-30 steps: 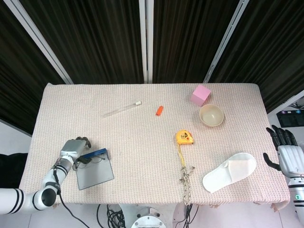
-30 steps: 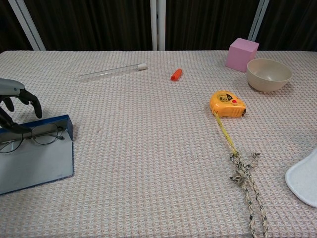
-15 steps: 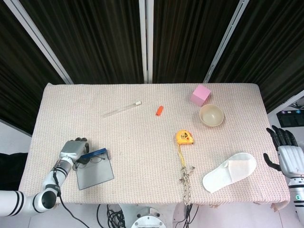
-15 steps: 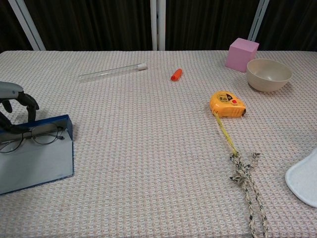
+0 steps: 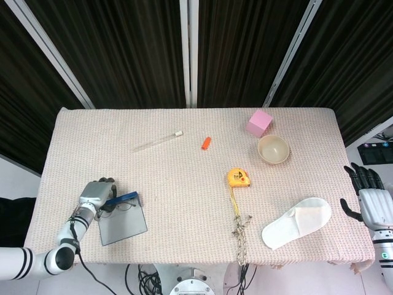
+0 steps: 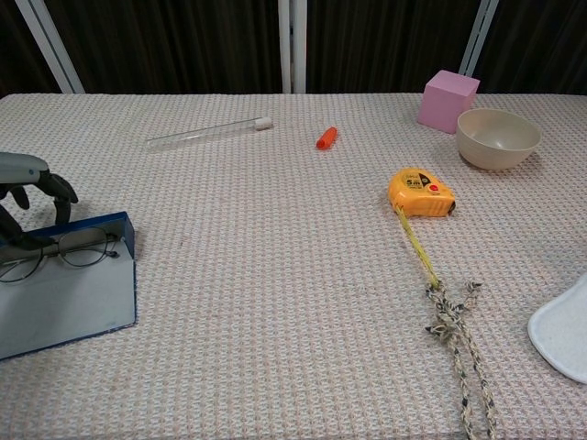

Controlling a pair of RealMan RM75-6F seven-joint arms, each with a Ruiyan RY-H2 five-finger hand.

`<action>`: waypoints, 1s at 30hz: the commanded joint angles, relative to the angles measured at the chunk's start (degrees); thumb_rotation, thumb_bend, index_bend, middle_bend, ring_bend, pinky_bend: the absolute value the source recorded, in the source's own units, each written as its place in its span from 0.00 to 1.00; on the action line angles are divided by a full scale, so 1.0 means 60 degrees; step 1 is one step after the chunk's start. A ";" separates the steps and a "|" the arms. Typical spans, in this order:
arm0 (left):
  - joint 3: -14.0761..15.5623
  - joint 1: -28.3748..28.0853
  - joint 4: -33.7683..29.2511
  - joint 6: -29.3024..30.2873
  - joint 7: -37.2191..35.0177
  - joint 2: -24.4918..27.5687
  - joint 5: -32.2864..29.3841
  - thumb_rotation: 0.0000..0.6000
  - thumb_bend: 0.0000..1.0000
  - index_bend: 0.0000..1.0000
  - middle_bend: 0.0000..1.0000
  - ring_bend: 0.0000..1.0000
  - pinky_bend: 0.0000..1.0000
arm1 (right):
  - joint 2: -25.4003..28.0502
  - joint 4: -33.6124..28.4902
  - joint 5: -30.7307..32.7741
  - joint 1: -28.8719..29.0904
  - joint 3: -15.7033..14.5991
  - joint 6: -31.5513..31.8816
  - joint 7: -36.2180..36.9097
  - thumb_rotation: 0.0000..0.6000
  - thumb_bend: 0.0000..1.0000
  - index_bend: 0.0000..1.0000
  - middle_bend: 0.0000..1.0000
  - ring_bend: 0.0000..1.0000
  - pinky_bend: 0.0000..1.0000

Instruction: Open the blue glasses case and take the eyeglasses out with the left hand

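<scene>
The blue glasses case (image 6: pixel 64 293) is shown lying open at about 8 o'clock on the woven tablecloth (image 6: pixel 275 275), its lid laid flat toward the near edge. The eyeglasses (image 6: pixel 57 252) are seen resting in the case against its rear wall. The left hand (image 6: pixel 29 197) is placed at the case's far left corner, its dark fingers (image 6: pixel 62 191) curled down over the rear wall beside the frame; whether the frame is actually pinched cannot be told. The right hand (image 5: pixel 368 193) is held off the table at 4 o'clock, fingers spread and nothing held.

A clear test tube (image 6: pixel 209 133) and an orange cap (image 6: pixel 326 138) are located toward 12 o'clock. A pink cube (image 6: pixel 448 100) and a beige bowl (image 6: pixel 497 137) are set just beside each other at 2 o'clock. A yellow tape measure (image 6: pixel 420 192) is positioned right of centre, its blade extended to a knotted rope (image 6: pixel 454 325). A white slipper (image 5: pixel 296 222) is found at 4 o'clock.
</scene>
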 commanded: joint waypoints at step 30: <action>-0.0589 0.0433 0.0243 -0.0379 -0.0605 -0.0028 0.0769 0.94 0.39 0.43 0.13 0.08 0.21 | -0.0040 0.0093 0.0064 -0.0001 0.0019 -0.0048 0.0032 1.00 0.33 0.00 0.00 0.00 0.00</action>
